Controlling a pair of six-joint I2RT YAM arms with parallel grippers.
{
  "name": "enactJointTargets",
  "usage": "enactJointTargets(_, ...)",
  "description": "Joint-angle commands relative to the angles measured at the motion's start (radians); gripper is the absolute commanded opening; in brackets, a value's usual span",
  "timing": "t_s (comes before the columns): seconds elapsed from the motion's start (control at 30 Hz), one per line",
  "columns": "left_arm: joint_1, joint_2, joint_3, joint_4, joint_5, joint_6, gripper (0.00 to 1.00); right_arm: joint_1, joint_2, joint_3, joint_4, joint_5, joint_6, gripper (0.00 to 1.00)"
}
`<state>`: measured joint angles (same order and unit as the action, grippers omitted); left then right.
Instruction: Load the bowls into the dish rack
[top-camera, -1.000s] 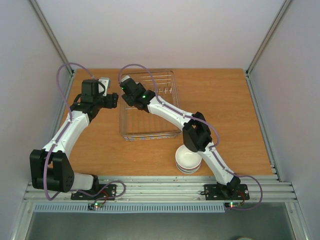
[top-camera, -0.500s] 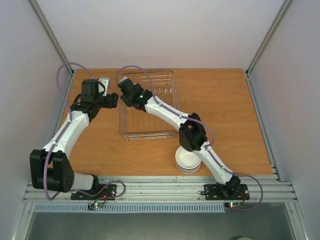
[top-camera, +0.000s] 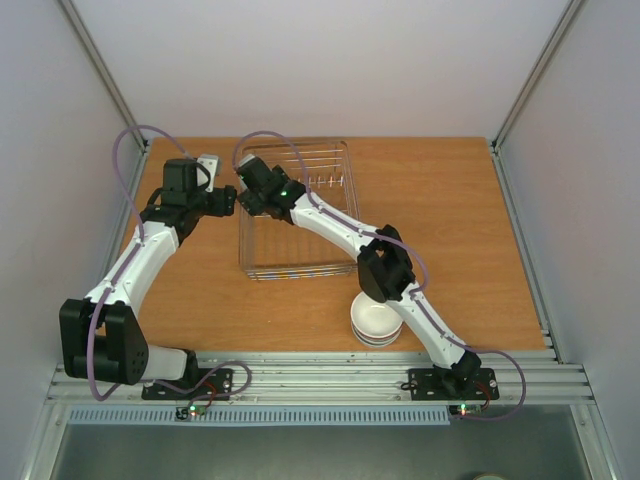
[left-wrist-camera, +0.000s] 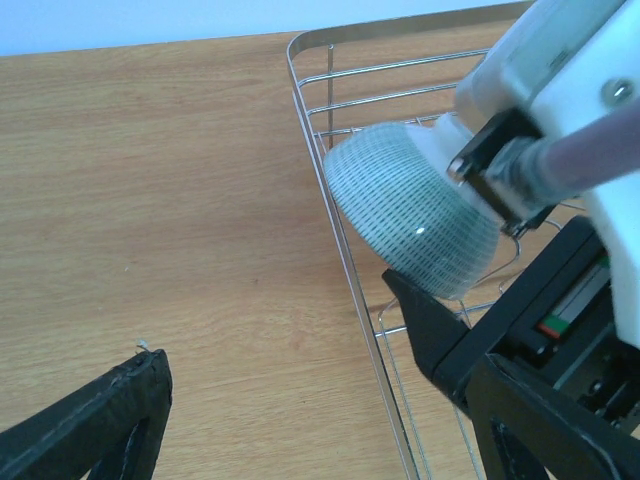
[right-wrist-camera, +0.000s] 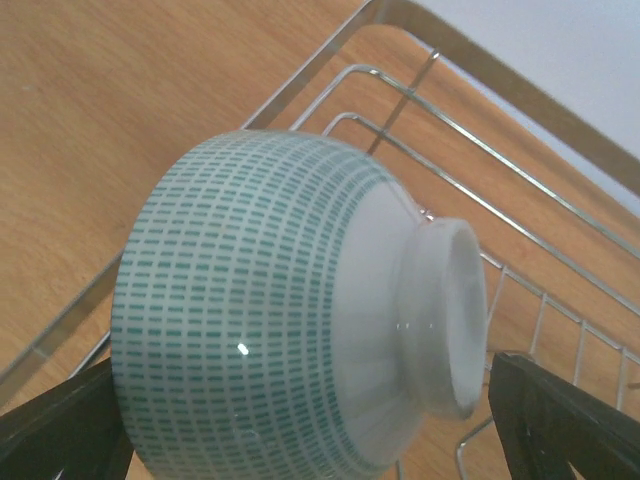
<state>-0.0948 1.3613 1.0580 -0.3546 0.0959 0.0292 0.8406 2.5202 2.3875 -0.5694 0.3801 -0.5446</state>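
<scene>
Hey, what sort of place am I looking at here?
Probably a robotics test cell: plain panel walls, two arms bolted to an aluminium rail, a wooden table with a dish rack and bowls.

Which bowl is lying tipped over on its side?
The white ceramic bowl with green dashes, inside the silver wire dish rack, with its foot pointing sideways. The plain white bowls stacked on the wooden table sit upright.

The right arm (top-camera: 330, 222) lies slantwise over the dish rack (top-camera: 300, 272), blocking its far-left corner from above. A patterned bowl (left-wrist-camera: 410, 210) fills the far-left corner. The left claw (left-wrist-camera: 272, 325) crowds the rack's left wall from outside. Right of the rack the tabletop (top-camera: 460, 230) lies open.
</scene>
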Motion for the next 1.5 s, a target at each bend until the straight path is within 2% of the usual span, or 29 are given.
enactJointTargets(0.0, 0.006, -0.004, -0.008, 0.043, -0.01, -0.006, 0.81, -0.006, -0.037, -0.034, 0.045, -0.046, -0.014, 0.96)
enactJointTargets(0.23, 0.006, -0.01, -0.01, 0.047, -0.013, -0.003, 0.81, -0.006, -0.157, -0.191, 0.142, -0.088, -0.026, 0.99)
enactJointTargets(0.43, 0.006, -0.013, -0.015, 0.051, -0.006, -0.004, 0.81, -0.006, -0.375, -0.399, 0.254, -0.152, -0.013, 0.99)
enactJointTargets(0.63, 0.006, -0.008, -0.015, 0.049, 0.023, -0.007, 0.81, -0.008, -0.583, -0.549, 0.25, -0.114, -0.02, 0.98)
enactJointTargets(0.73, 0.006, -0.002, -0.013, 0.044, 0.077, -0.009, 0.81, -0.012, -0.671, -0.625, 0.207, -0.067, -0.009, 0.97)
enactJointTargets(0.93, 0.003, 0.028, -0.006, 0.033, 0.284, -0.006, 0.79, -0.018, -0.851, -0.801, 0.091, -0.005, 0.064, 0.93)
enactJointTargets(1.1, -0.019, 0.051, 0.005, 0.009, 0.402, 0.011, 0.76, -0.039, -0.96, -0.927, -0.067, 0.049, 0.202, 0.9)
enactJointTargets(1.47, -0.121, 0.079, 0.017, -0.017, 0.428, 0.059, 0.76, -0.128, -1.185, -1.195, -0.429, 0.043, 0.493, 0.76)
